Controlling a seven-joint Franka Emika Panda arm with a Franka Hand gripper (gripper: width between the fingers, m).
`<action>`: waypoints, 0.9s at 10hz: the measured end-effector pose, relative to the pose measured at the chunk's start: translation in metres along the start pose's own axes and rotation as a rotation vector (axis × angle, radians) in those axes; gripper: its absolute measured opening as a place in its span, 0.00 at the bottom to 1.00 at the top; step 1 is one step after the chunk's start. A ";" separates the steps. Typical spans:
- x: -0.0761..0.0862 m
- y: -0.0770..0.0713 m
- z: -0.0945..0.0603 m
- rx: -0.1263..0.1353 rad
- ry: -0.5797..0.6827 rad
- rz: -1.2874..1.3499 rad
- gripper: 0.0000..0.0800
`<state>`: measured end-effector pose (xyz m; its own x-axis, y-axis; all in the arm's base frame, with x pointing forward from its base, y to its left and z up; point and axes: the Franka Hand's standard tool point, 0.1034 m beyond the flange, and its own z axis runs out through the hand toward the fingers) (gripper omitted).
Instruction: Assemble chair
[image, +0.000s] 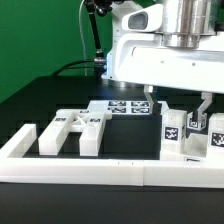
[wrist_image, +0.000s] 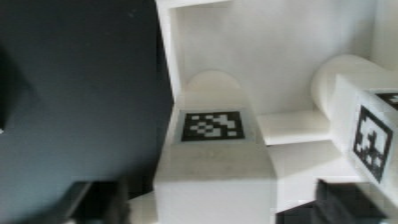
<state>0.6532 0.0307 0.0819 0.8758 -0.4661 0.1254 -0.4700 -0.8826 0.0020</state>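
So the chair is mostly loose white parts sitting on the black counter (image: 40, 100), only two uprights look joined up, to a white base between them, as far as I can see. The one that matters is an upright piece (image: 172, 128) toward the exterior view's right, with a black-and-white tag on its face. In the wrist view that same upright piece (wrist_image: 217, 130) has a flat top and a rounded foot and the tag sits square in the middle of it.

Just beside it, further to the exterior view's right, stands a second tagged piece (image: 214, 137), also upright. It shows at the edge of the wrist view (wrist_image: 365, 125); I can't tell if the two touch.

Over on the exterior view's left lies a flatter cluster of panel and bar parts (image: 70, 130), well apart from the two uprights.

The tool (image: 177, 105) hangs right over the first upright piece with its jaws spread wide, one finger on each side. From the wrist view the tool (wrist_image: 214, 205) isn't gripping anything: there's a visible gap between each dark fingertip (wrist_image: 80, 205) and the piece.

The long white border rail (image: 80, 170) runs along the front, and the marker board (image: 125, 106) lies flat behind the parts.
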 end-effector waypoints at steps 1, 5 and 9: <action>0.000 -0.002 -0.003 0.004 0.004 -0.008 0.78; -0.005 -0.010 -0.012 0.018 0.021 -0.049 0.81; -0.016 -0.015 -0.009 0.059 0.084 -0.081 0.81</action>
<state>0.6454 0.0521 0.0887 0.8972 -0.3884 0.2102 -0.3886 -0.9204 -0.0423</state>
